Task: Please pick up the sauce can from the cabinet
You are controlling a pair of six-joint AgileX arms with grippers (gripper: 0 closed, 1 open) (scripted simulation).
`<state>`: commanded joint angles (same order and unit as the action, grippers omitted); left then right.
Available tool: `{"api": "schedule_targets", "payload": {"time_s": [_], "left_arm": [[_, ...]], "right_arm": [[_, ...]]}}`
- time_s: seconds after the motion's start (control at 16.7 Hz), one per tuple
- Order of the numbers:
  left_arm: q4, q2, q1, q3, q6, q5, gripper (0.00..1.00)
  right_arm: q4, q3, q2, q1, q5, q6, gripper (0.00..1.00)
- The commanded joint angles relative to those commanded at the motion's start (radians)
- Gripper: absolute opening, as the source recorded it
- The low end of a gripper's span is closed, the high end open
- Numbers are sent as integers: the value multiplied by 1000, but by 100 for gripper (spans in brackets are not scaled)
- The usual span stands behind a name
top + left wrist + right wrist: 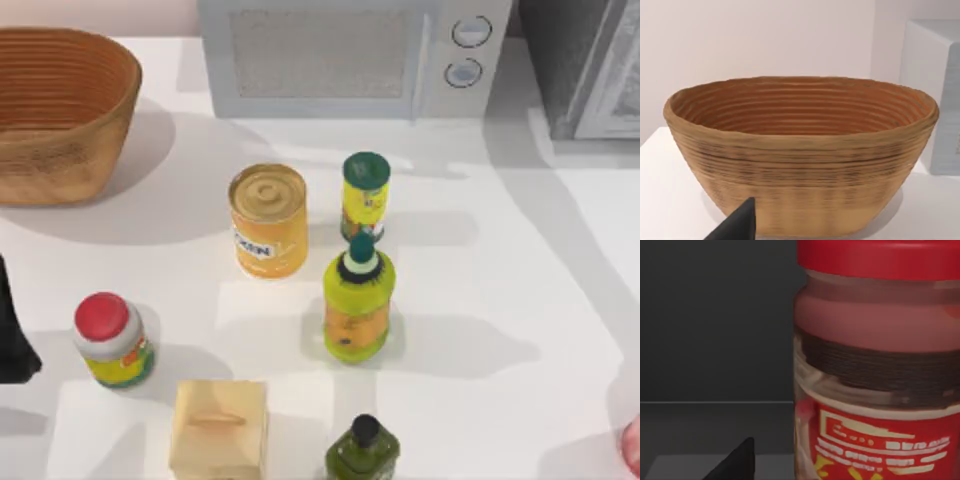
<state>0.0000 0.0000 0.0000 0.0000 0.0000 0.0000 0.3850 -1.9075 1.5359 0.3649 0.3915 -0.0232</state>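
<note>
The sauce can [875,370] fills the right wrist view from very close: red lid, brownish-red contents, red label with pale and yellow print. Dark grey surfaces lie behind and under it. A dark part of my right gripper [737,462] shows beside the can, with a gap between them. At the top view's lower right edge sits a reddish-pink rounded shape [632,447]. The grey cabinet [585,70] with its white framed panel stands at the back right. My left gripper [12,335] is parked at the left edge, facing the basket.
A woven basket [55,110] sits back left and a white microwave [350,55] at the back. Mid-table stand a yellow tin [268,220], a green-capped can [365,195], a yellow-green bottle [358,300], a red-capped jar [112,340], a wooden box [218,428] and a green bottle [362,452].
</note>
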Motion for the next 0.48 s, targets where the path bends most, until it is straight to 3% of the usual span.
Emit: {"api": "schedule_targets", "payload": {"time_s": [0.48], "left_arm": [[0,0,0,0,0,0,100]], "right_arm": [[17,-221,199,-54,-52,1,100]]}}
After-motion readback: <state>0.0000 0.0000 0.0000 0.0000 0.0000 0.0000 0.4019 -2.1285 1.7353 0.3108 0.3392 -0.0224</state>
